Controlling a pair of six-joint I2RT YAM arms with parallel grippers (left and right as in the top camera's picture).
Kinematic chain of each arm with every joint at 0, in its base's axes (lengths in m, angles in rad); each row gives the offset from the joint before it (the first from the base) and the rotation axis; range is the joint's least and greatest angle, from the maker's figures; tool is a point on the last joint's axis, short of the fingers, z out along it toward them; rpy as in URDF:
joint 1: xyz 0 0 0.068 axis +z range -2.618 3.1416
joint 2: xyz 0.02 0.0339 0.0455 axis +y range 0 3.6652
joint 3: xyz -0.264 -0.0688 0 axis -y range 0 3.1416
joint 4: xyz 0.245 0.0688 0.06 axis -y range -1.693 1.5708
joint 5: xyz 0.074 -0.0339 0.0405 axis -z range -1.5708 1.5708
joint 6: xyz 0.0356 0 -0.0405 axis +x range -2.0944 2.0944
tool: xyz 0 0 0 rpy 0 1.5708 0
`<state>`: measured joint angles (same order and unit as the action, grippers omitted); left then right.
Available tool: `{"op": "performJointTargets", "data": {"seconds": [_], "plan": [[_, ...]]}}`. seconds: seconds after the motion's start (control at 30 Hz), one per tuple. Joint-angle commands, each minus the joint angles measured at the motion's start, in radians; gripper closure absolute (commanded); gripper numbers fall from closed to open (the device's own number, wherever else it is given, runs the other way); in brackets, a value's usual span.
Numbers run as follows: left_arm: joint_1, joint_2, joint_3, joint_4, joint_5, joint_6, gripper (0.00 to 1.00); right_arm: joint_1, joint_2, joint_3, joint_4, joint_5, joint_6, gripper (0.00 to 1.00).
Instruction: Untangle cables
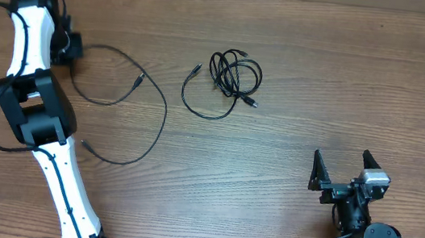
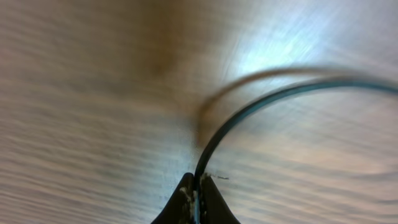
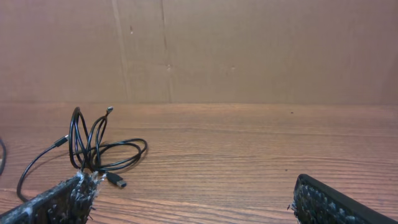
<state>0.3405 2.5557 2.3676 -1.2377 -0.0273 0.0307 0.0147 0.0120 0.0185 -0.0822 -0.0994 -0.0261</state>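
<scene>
Extended upper left, left gripper (image 1: 71,46) is pinching a loose cable (image 1: 153,104); right gripper (image 1: 342,158) is sitting open lower right of coiled bundle (image 1: 234,77)

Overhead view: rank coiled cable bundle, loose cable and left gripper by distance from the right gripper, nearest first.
Measured from the right gripper, open at lower right:
1. coiled cable bundle, top centre, up and left of it.
2. loose cable, centre-left, its arc bulging toward the bundle.
3. left gripper, far upper left, shut on the loose cable.
</scene>
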Motion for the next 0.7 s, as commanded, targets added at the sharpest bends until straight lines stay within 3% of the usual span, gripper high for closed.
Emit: {"op": "performJointTargets", "data": {"seconds": [0.0,0.37,0.5,0.53,0.67], "plan": [[0.006,-0.091,0.169,0.02,0.14,-0.039,0.96,-0.002,-0.001,-0.01,0.005,0.005,-0.005,0.0],[0.04,-0.236,0.354,0.278,0.249,-0.217,0.96,-0.002,-0.001,-0.01,0.005,0.005,-0.005,0.0],[0.059,-0.219,0.341,0.227,0.197,-0.218,0.96,-0.002,-0.001,-0.01,0.005,0.005,-0.005,0.0],[0.059,-0.212,0.332,0.185,0.176,-0.217,0.91,-0.002,-0.001,-0.01,0.005,0.005,-0.005,0.0],[0.051,-0.186,0.277,0.039,0.165,-0.22,0.44,-0.002,-0.001,-0.01,0.005,0.005,-0.005,0.0]]}}
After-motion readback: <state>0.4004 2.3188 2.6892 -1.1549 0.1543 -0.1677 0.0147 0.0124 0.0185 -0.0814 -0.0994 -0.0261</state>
